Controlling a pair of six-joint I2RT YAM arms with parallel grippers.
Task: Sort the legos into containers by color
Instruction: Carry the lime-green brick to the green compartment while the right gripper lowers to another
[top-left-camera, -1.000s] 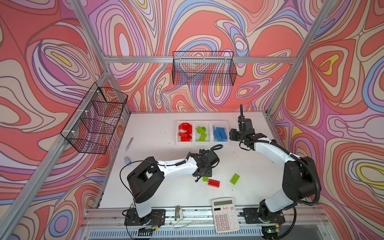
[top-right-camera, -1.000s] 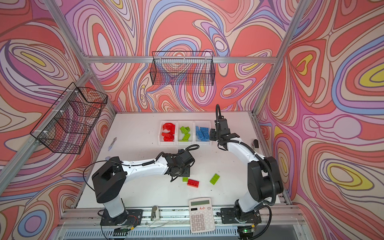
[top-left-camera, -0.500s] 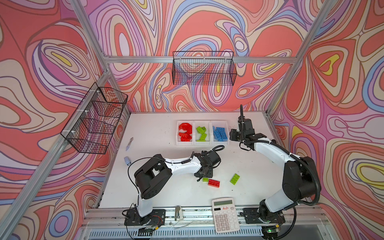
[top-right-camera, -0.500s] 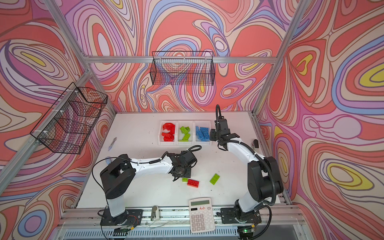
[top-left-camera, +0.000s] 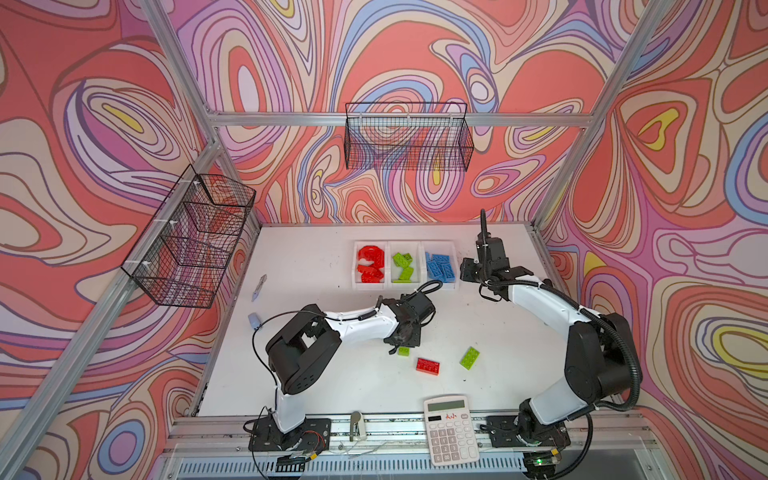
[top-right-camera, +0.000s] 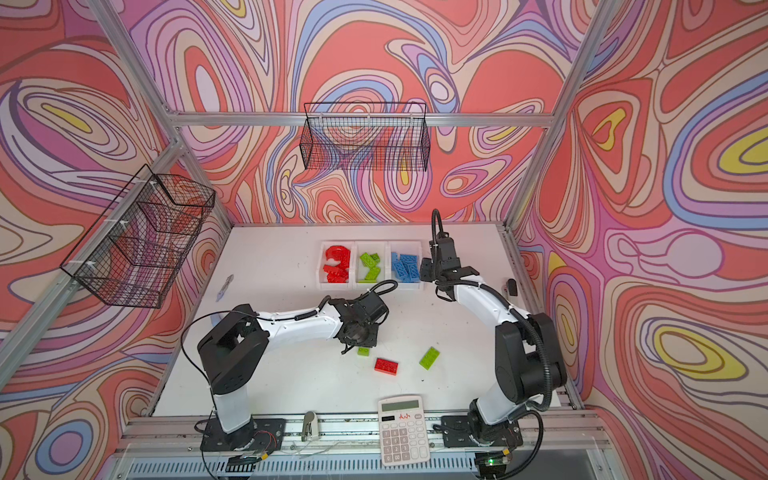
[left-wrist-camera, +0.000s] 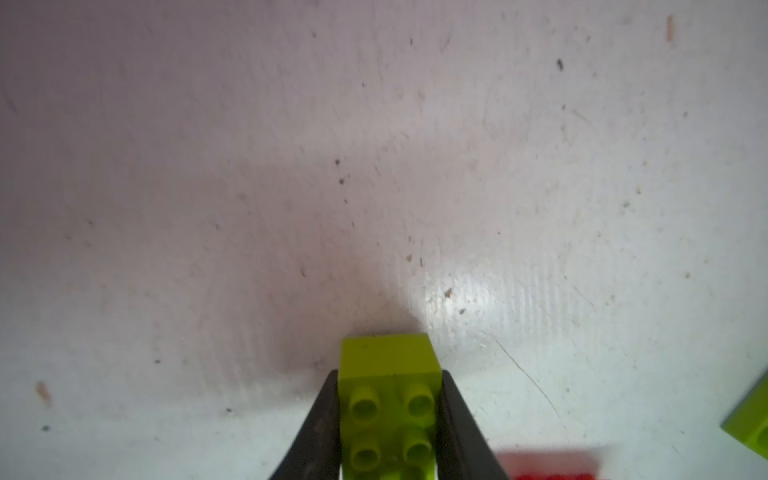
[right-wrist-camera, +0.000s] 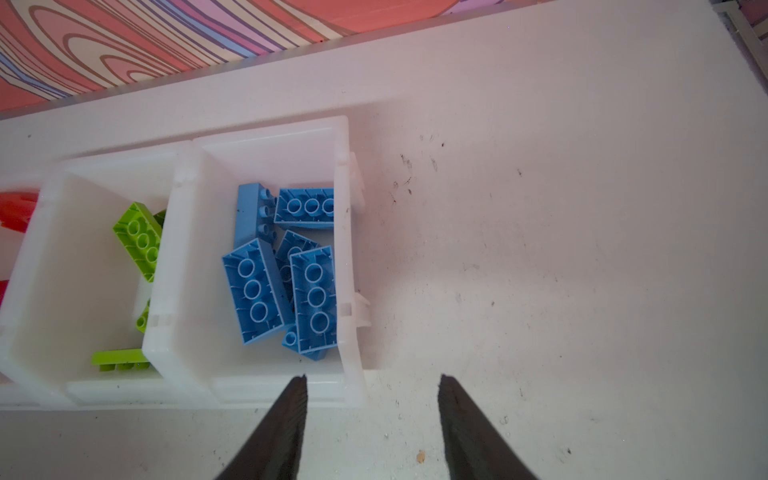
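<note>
White desk (top-left-camera: 316, 374) nearly cleared, red, green and blue legos sorted into the far containers (top-left-camera: 405, 286), left fingers (left-wrist-camera: 320, 428) clamped on a small green brick (left-wrist-camera: 390, 399) near centre, right fingers (right-wrist-camera: 286, 424) apart and empty beside the blue bin, red brick (top-left-camera: 428, 366) and long green brick (top-left-camera: 469, 357) left loose to its right

Left wrist view: the lime green studded plastic brick (left-wrist-camera: 390, 399) in my left gripper (left-wrist-camera: 388, 374) runs off the frame edge. A blurred red plastic brick (left-wrist-camera: 552, 467) and a second lime green brick (left-wrist-camera: 750, 419) are also cropped. In both top views, my gripper hides most of the first brick.
</note>
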